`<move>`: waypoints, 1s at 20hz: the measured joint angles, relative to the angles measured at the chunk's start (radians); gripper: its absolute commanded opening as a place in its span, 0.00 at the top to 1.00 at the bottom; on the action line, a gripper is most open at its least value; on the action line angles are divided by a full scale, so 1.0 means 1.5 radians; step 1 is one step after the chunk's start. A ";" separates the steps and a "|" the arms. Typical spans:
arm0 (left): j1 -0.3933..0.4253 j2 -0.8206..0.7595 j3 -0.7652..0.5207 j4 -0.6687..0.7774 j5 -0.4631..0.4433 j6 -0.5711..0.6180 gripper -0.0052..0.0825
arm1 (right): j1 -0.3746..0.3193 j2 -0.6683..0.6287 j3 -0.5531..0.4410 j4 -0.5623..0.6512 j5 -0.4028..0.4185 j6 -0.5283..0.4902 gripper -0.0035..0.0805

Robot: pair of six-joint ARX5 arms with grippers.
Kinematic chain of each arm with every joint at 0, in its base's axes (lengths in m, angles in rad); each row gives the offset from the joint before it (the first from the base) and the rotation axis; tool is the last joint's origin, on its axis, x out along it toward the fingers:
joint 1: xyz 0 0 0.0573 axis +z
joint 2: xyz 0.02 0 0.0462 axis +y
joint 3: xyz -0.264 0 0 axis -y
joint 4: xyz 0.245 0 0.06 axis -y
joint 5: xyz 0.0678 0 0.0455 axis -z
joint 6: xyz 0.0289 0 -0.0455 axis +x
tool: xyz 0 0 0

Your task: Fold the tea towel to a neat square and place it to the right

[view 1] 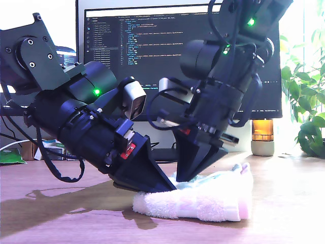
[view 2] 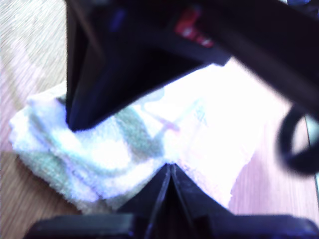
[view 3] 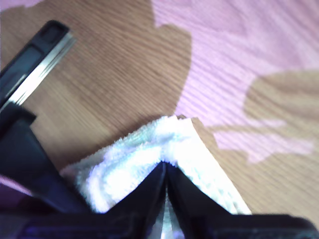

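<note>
The tea towel [view 1: 203, 201] lies as a thick folded bundle on the wooden table, fluffy white with faint pink and mint bands. My first gripper [view 1: 167, 187] comes in low from the exterior view's left. Its jaws are shut on the towel's edge [view 2: 169, 168], with the cloth [view 2: 214, 114] spreading beyond them. My second gripper [view 1: 183, 178] comes steeply down from the exterior view's upper right. It is shut on a raised corner [view 3: 164, 164] of the towel [view 3: 134, 159]. Its tip also shows in the first wrist view, as the second gripper [view 2: 75, 124] resting on the towel.
A monitor [view 1: 177, 46] with code stands behind both arms. An amber jar [view 1: 262, 136] and a leafy plant [view 1: 307, 107] sit at the exterior view's right. Bare table [view 1: 284, 203] lies on that side of the towel. A black-and-silver part of my first gripper is near the second gripper.
</note>
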 measured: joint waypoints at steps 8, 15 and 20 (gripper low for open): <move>0.006 -0.070 -0.025 -0.027 -0.021 -0.006 0.96 | -0.001 -0.160 0.001 -0.014 -0.008 -0.082 0.97; 0.010 -0.152 -0.025 -0.058 -0.020 -0.016 0.96 | -0.001 -0.218 -0.048 -0.024 -0.060 -0.104 0.97; 0.019 -0.219 -0.038 -0.055 -0.079 -0.017 0.96 | -0.001 -0.374 -0.271 0.153 -0.062 -0.103 0.97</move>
